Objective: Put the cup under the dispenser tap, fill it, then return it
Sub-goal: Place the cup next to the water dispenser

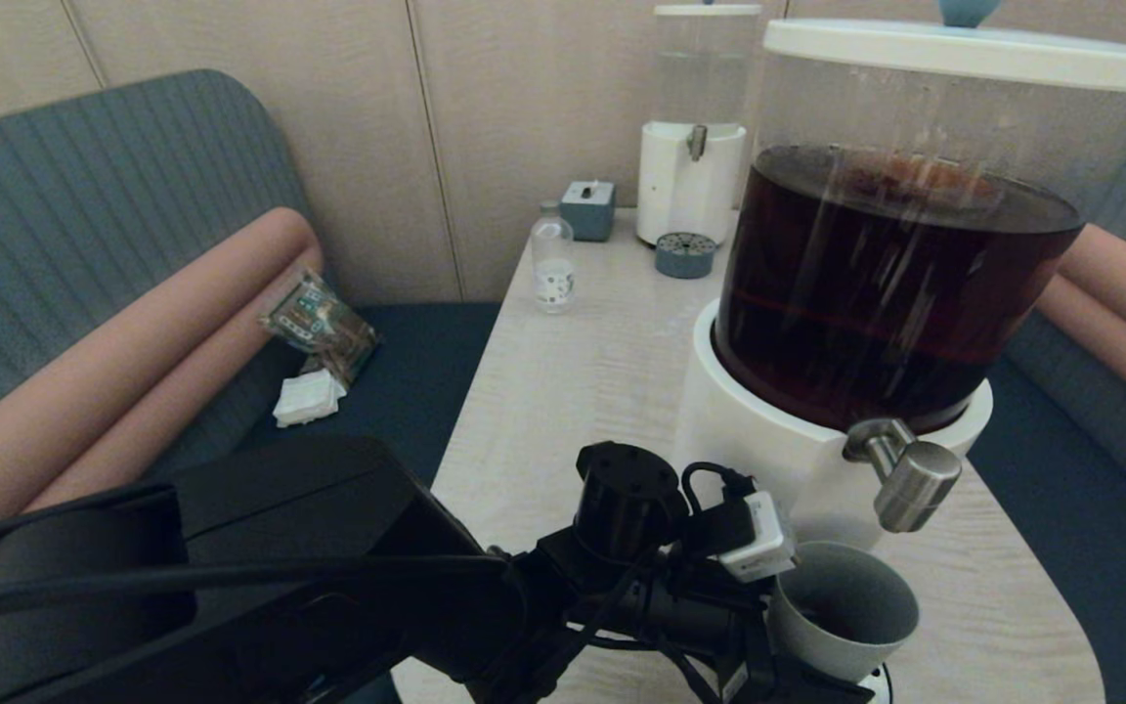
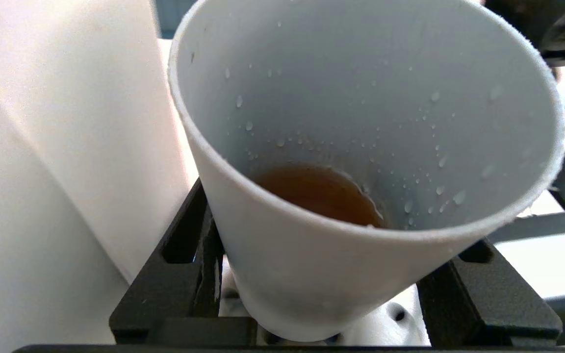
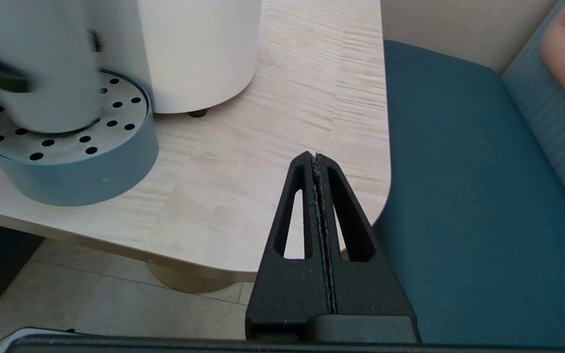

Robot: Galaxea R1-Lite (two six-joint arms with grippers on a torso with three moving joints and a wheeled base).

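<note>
The grey cup (image 1: 846,596) is held over a perforated blue-grey drip tray (image 3: 66,147), directly below the steel dispenser tap (image 1: 905,474) of the large dispenser (image 1: 876,293) holding dark brown liquid. My left gripper (image 1: 798,655) is shut on the cup (image 2: 361,98), with one black finger on each side of its lower body. A shallow pool of brown liquid (image 2: 319,191) lies at the cup's bottom, and droplets cling to the inner wall. No stream shows at the tap. My right gripper (image 3: 316,159) hangs shut and empty off the table's near right corner.
At the far end of the table (image 1: 573,391) stand a smaller clear-liquid dispenser (image 1: 695,147), its drip tray (image 1: 685,254), a small clear bottle (image 1: 553,259) and a grey-blue box (image 1: 588,208). A snack packet (image 1: 321,323) and a white napkin (image 1: 309,399) lie on the left bench.
</note>
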